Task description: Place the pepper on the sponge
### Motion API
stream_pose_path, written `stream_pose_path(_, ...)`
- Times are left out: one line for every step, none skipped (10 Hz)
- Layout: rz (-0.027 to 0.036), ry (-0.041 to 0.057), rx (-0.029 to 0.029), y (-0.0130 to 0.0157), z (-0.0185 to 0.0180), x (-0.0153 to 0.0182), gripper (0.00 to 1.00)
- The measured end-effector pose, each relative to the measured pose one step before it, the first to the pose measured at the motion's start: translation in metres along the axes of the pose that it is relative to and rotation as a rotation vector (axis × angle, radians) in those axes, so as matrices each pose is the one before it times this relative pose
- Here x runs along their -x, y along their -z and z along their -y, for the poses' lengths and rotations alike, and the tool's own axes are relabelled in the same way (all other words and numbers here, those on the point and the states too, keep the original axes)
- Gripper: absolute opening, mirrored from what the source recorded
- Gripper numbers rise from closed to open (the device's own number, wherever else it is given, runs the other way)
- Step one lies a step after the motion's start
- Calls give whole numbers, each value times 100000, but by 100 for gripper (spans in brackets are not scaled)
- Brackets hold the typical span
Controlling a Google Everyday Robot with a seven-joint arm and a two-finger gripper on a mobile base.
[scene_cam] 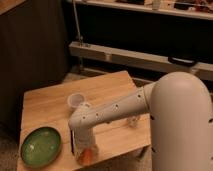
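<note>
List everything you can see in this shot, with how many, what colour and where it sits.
wooden table: one, light brown, centre and left of the view
plate: one, green, front left corner of the table
cup: one, white, mid-table, just behind the arm's wrist
black block: one, black, between the plate and the gripper, largely hidden by the arm
pepper: one, orange-red, at the table's front edge, right under the gripper
sponge: one, pale bluish, near the table's right edge, beside the arm
metal rail: one, grey, behind the table
robot arm: one, white with dark holes, reaching from the right across the table
gripper: one, pointing down at the front edge, over the pepper
</note>
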Motion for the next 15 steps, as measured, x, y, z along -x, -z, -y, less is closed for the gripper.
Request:
stream_pose_path(128,-193,263,-148,17,-53,66)
stream_pose_path(50,-480,-73,-76,-46,-82,62)
stream_pose_path(-150,-506,-28,-28,-77,-97,50)
stream_pose_path(-359,-158,15,97,-35,-36,41)
stream_pose_path(-429,-189,-189,126,-40,-54,33)
stream_pose_path(-559,-444,-78,233,-177,-98,21)
stream_pose_path(-306,-72,-22,135,-32,-111,11)
stream_pose_path(-203,-181,-115,83,-132,-136,3)
stream_pose_path(-239,-413,-51,81,-266,-149,0)
stream_pose_path(-989,-1105,40,388,-627,-269,0)
stream_pose_path(-1768,-1791,115,752,-1007,-362,0)
stream_pose_path(-1926,-1877,63,861,-1098,-385,0)
stream_pose_path(-3431,-3625,267,1506,-2050,-752,0)
stream_pose_path(-3538,-3225,-372,1654,-2064,-612,0)
stream_pose_path(-3440,-2805,-801,1984,-2524,-714,0)
